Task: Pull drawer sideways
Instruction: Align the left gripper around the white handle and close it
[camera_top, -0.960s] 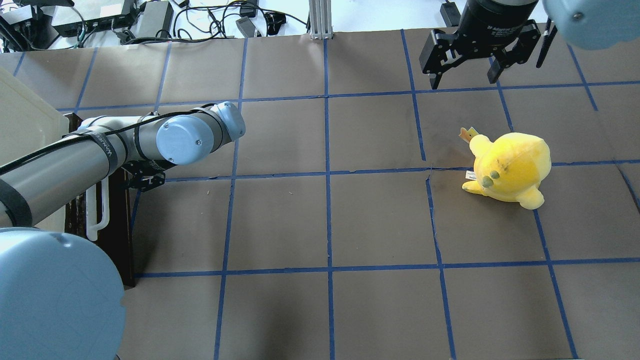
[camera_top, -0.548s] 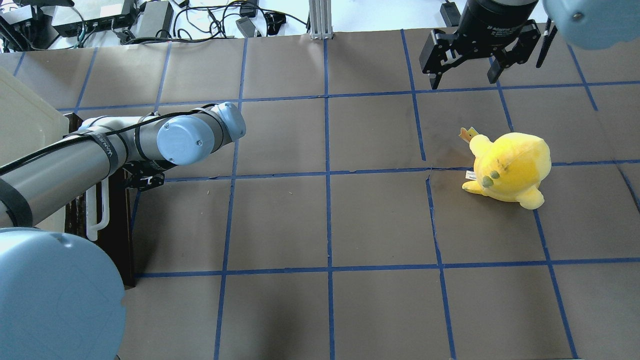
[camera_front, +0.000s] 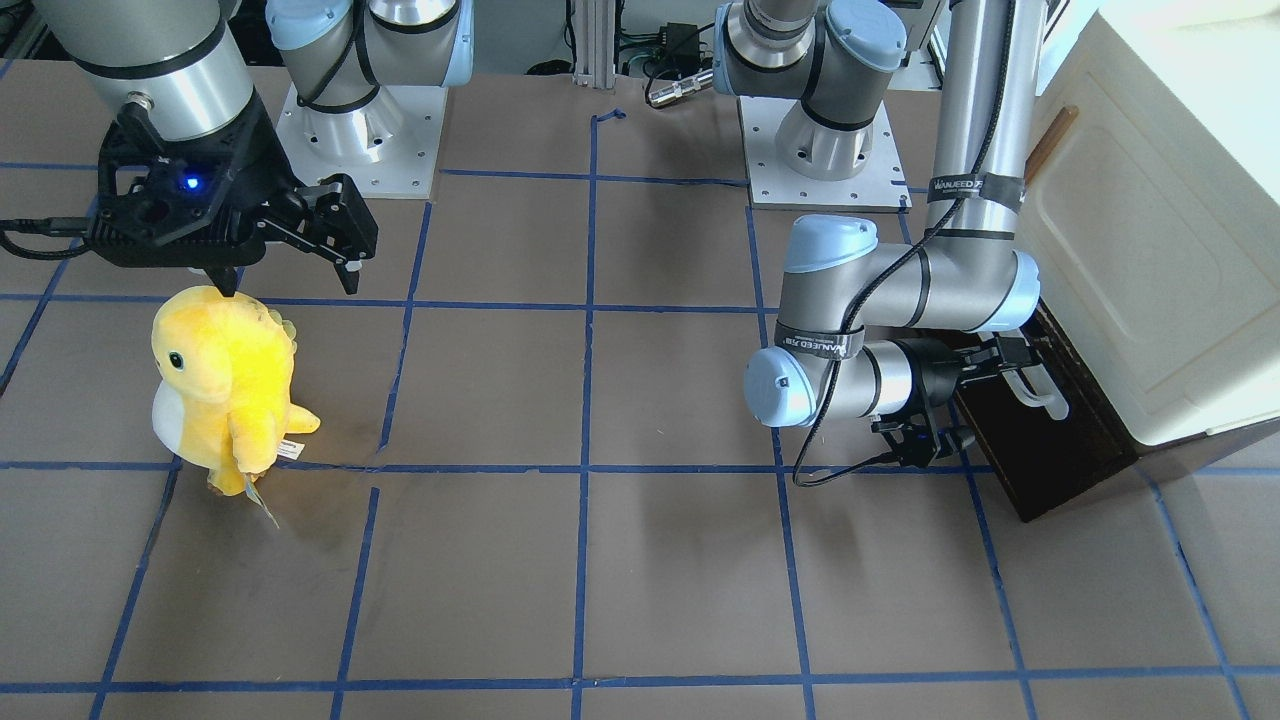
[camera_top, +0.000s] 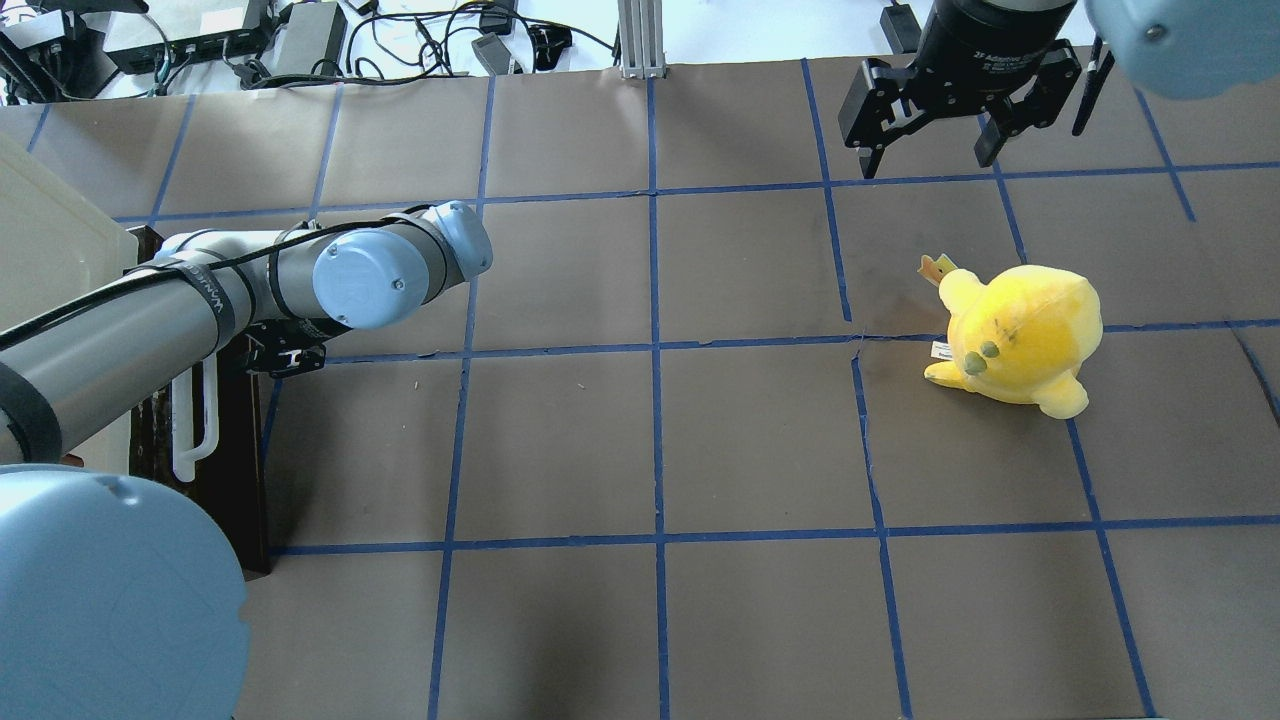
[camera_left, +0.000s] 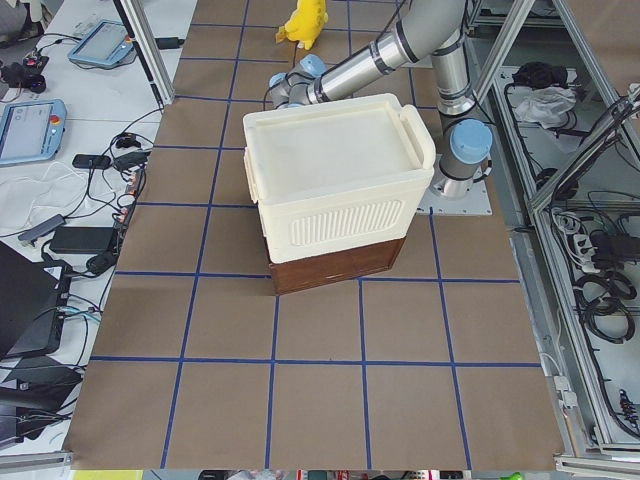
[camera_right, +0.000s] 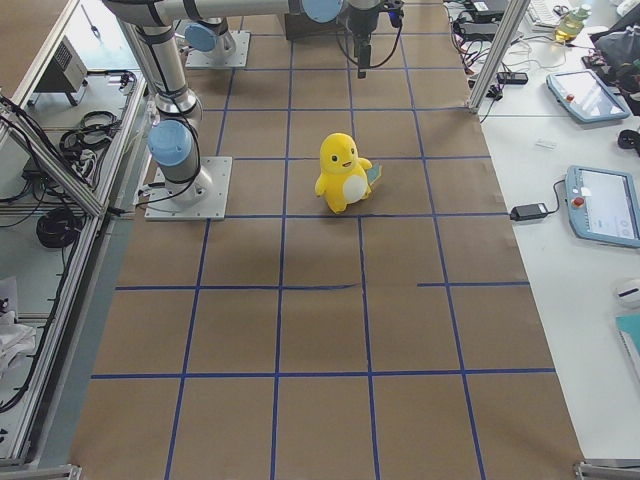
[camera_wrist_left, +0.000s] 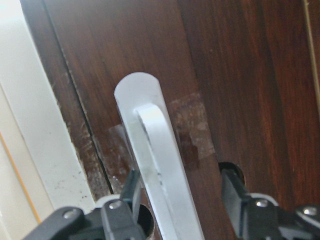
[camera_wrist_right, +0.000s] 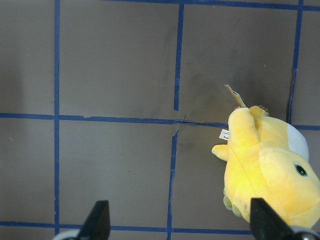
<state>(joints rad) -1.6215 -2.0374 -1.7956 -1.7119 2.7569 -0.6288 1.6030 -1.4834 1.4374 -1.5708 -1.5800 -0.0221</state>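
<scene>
The drawer's dark brown front (camera_front: 1060, 450) sits under a cream cabinet (camera_front: 1150, 250), with its long white bar handle (camera_front: 1042, 395) facing the table. In the overhead view the front (camera_top: 240, 460) and handle (camera_top: 195, 430) are at the far left. My left gripper (camera_front: 985, 395) is open at the handle's end. In the left wrist view the handle (camera_wrist_left: 155, 160) runs between its two fingers (camera_wrist_left: 131, 192), which do not clamp it. My right gripper (camera_top: 925, 165) is open and empty, high above the far table.
A yellow plush toy (camera_top: 1020, 335) stands on the brown papered table (camera_top: 650, 440), just below my right gripper; it also shows in the right wrist view (camera_wrist_right: 270, 170). The cabinet's cream box (camera_left: 340, 180) fills the table's left end.
My left gripper has stayed at the drawer front and handle. The right arm and the plush have not moved.
</scene>
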